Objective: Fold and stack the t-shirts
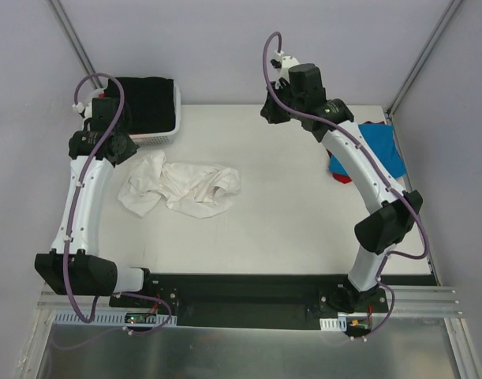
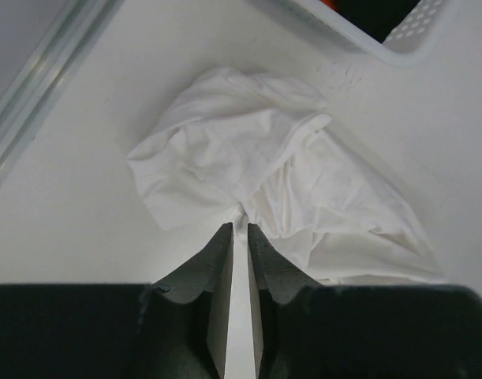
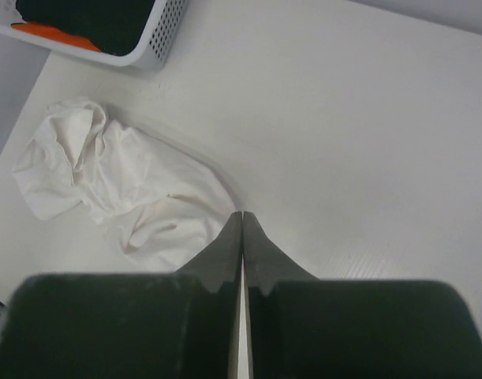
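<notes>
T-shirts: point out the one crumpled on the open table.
The white t-shirt, left of centre. The blue one and red one lie at the right edge; the black one sits in the basket.

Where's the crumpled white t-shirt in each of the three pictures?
Top external: the white t-shirt lies on the table, left of the middle.
Left wrist: it fills the middle of the picture.
Right wrist: it sits on the left side.
Shared landmark: the white basket, just beyond the shirt in every view: top right in the left wrist view, top left in the right wrist view.
</notes>
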{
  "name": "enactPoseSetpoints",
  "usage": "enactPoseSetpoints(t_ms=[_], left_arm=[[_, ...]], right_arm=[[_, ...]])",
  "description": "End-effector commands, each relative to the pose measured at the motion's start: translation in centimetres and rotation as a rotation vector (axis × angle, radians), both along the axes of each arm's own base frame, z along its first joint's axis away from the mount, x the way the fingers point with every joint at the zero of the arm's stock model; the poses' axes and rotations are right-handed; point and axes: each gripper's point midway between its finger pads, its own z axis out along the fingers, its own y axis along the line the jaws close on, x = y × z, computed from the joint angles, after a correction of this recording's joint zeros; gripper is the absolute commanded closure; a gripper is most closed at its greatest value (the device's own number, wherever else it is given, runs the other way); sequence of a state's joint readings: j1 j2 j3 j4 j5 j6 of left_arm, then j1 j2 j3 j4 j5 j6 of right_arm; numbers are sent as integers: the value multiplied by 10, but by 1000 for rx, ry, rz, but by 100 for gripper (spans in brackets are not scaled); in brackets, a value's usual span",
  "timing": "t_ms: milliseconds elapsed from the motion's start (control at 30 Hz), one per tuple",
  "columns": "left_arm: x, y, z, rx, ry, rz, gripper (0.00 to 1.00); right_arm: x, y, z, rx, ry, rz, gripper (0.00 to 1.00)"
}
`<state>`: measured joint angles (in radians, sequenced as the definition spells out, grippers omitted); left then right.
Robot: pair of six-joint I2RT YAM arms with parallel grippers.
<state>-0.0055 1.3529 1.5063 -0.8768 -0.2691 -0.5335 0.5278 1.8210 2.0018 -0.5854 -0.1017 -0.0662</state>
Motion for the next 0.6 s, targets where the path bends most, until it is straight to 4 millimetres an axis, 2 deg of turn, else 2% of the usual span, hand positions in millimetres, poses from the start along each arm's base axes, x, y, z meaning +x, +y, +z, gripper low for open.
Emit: enactPoseSetpoints(t_ms=[0,33,67,100,133,200,233,267,300,333,367,400,433,467,500,533,567], left_arm=[[-29,36,41,138,-77,167,93],[-33,41,45,158,-80,189,99],[-36,44,46,175,-69,199,99],[-37,44,53,182,-72,183,100],[-35,39,55,182,-62,136,100],[-34,35,64,163,-91,116,100],[-36,34,69,155,-112,122,97],[-36,35,73,154,-127,132,95],[-37,37,77,159,-141,144,94],[-40,39,82,163,-159,160,93],[-42,44,85,179,-164,189,96],[-43,45,86,178,-168,199,97],[-44,45,86,176,-173,208,98],[-44,46,84,171,-173,222,99],[-44,44,76,154,-158,227,97],[-42,41,69,132,-148,232,96],[-38,39,62,119,-139,228,95]], right_arm=[[5,-27,75,133,-203,-42,99],[0,-15,88,277,-166,7,99],[1,-15,83,341,-116,12,99],[10,-25,81,406,-78,-9,99],[11,-19,86,552,17,-29,99],[23,-26,77,607,113,-88,99],[25,-25,47,527,183,-105,99],[27,-27,36,445,183,-120,99],[19,-18,58,385,114,-95,99],[21,-33,35,238,117,-191,99],[20,-39,38,104,21,-170,93],[12,-29,37,34,-16,-153,81],[15,-37,37,-30,-64,-191,72],[13,-35,34,-33,-59,-177,73],[11,-33,28,-29,-38,-163,84],[6,-29,12,-33,11,-135,99],[-1,-20,4,-15,52,-86,99]])
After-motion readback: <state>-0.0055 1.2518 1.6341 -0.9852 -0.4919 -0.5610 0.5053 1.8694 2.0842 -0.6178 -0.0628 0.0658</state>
